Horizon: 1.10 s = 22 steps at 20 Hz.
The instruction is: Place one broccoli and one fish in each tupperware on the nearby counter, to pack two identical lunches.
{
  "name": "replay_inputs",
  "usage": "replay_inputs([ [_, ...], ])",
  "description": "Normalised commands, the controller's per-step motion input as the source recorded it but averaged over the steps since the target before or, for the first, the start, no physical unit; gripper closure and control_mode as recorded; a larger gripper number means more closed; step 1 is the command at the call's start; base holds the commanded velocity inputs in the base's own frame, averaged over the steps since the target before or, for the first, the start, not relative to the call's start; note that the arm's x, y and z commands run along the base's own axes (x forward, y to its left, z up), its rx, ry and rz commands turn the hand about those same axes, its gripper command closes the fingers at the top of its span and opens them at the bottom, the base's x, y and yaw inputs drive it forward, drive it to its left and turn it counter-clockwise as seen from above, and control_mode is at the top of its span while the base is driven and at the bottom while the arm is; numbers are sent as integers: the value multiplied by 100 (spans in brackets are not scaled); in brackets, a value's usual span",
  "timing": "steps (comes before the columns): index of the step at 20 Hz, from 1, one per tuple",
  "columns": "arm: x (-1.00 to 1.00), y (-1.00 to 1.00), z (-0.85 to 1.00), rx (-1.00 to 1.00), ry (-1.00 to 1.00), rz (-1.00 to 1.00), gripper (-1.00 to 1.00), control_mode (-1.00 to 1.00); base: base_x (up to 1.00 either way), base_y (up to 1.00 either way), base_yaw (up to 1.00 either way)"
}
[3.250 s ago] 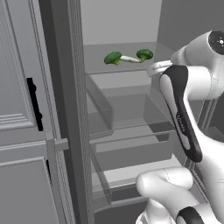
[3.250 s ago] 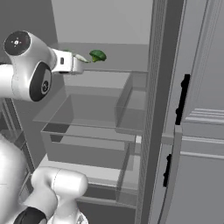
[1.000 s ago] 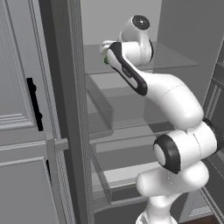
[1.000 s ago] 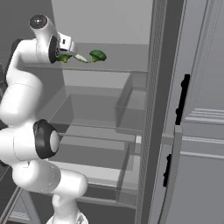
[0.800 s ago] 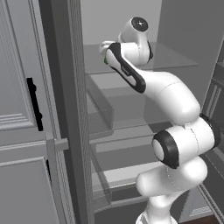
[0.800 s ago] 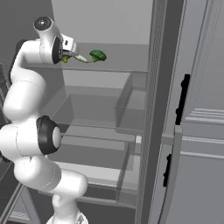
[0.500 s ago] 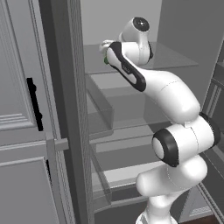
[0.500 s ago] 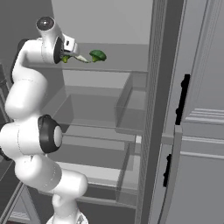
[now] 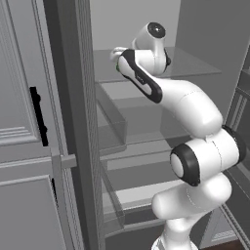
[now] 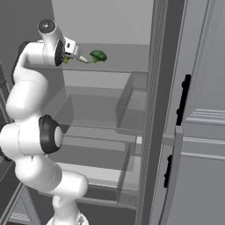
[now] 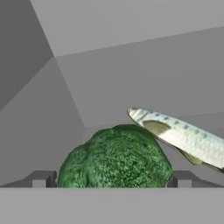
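while the fingers [image 11: 112, 179] stand wide apart on either side of a broccoli [image 11: 116, 157] on the fridge's upper shelf [image 10: 114, 66], gripping nothing, a silvery fish [image 11: 181, 136] lies just beside it.

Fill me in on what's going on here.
The robot arm is reaching into an open fridge, up at the top shelf. Its gripper is open, with a broccoli sitting between the fingertips, not yet gripped. A fish lies just beside it. A second broccoli sits farther along the shelf.
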Motion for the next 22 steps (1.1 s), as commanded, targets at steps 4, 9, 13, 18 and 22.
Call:
replay_inputs([
  [4, 16, 0, -1, 0, 0, 0, -100, -100, 0, 0, 0],
  [9, 2, 0, -3, 0, 1, 0, 100, -100, 0, 0, 0],
  [13, 0, 0, 0, 0, 3, 0, 100, -100, 0, 0, 0],
  [18, -16, 0, -7, 0, -2, 0, 100, -100, 0, 0, 0],
  [22, -100, -22, -3, 1, -31, 0, 100, -100, 0, 0, 0],
])
